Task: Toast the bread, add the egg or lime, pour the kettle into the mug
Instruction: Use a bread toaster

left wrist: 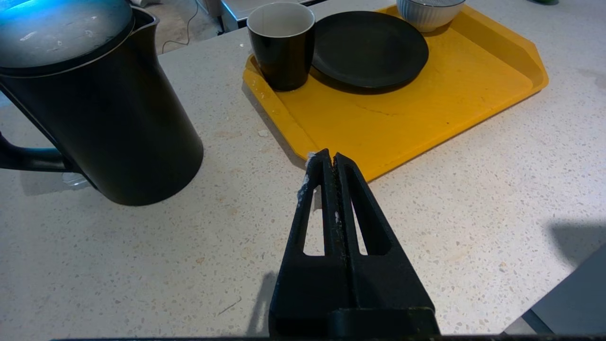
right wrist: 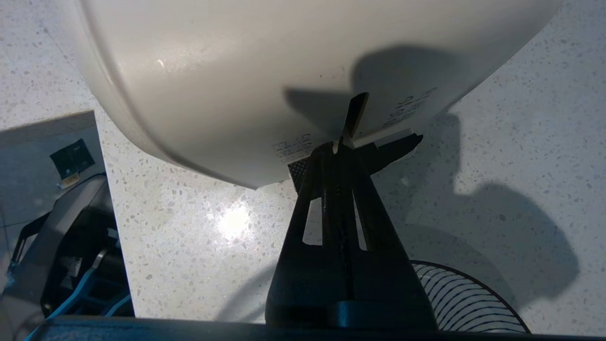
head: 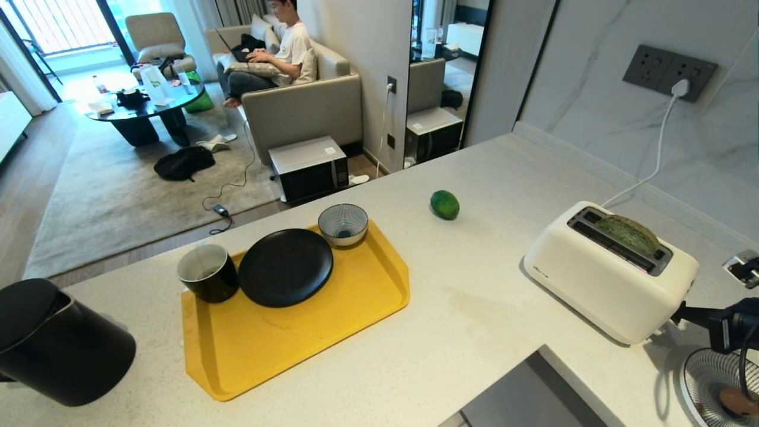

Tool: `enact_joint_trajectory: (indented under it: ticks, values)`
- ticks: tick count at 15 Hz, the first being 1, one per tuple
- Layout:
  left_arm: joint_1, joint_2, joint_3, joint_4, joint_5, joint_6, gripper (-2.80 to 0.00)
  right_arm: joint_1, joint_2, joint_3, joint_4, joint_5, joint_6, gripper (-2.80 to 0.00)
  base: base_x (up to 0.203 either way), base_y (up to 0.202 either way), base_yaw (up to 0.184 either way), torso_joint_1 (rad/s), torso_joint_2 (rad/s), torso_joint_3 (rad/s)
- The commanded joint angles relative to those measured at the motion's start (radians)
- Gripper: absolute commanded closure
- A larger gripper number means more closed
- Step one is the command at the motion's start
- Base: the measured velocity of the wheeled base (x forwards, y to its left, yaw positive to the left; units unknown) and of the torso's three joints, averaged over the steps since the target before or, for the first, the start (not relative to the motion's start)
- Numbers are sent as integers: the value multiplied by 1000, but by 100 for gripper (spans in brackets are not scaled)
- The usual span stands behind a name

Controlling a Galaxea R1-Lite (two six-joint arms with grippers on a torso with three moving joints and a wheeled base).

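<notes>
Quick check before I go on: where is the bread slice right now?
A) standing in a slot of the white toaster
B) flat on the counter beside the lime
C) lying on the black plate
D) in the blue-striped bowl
A: the head view shows the bread sticking up out of a slot in the toaster, while the plate on the yellow tray is bare.
</notes>
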Motion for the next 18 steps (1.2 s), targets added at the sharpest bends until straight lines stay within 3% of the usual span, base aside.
enact_joint_trajectory:
  ticks: [1,18]
  values:
    - [0,1,0,0,0,0,0,0,13,-2,-2,4,-4,0,0,0,0,0,0,0]
    - [0,1,0,0,0,0,0,-1,21,-19,-2,-1,-5,0,0,0,0,0,0,0]
